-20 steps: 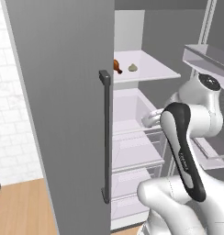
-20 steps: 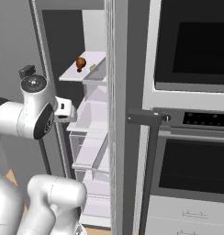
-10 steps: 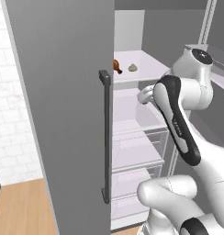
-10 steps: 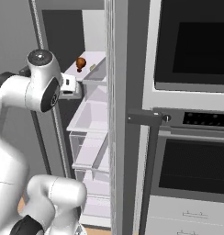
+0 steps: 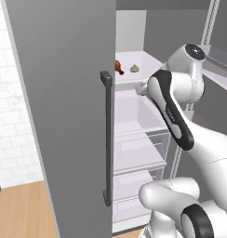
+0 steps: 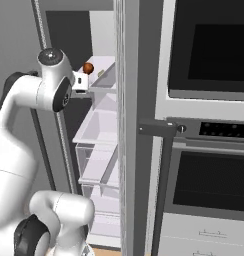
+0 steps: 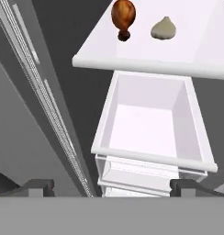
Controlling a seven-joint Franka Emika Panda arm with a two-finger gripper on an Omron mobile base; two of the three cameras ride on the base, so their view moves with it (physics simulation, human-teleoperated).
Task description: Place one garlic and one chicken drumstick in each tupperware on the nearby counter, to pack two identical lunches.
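In the left base view the refrigerator door (image 5: 64, 116) cuts off the left end of the white shelf (image 5: 143, 76), so the chicken drumstick (image 5: 118, 68) shows only partly beside the garlic (image 5: 134, 69), and the gripper itself shows at the end of the arm's forearm. The arm rises from the base, bends at the elbow and reaches into the open refrigerator, with the gripper (image 6: 80, 82) level with the shelf edge, near both food items but apart from them. In the hand view the dark fingertips (image 7: 40, 185) stand wide apart with nothing between them, above an open white drawer (image 7: 153, 124), while the drumstick (image 7: 123, 16) and garlic (image 7: 163, 28) lie side by side on the shelf beyond.
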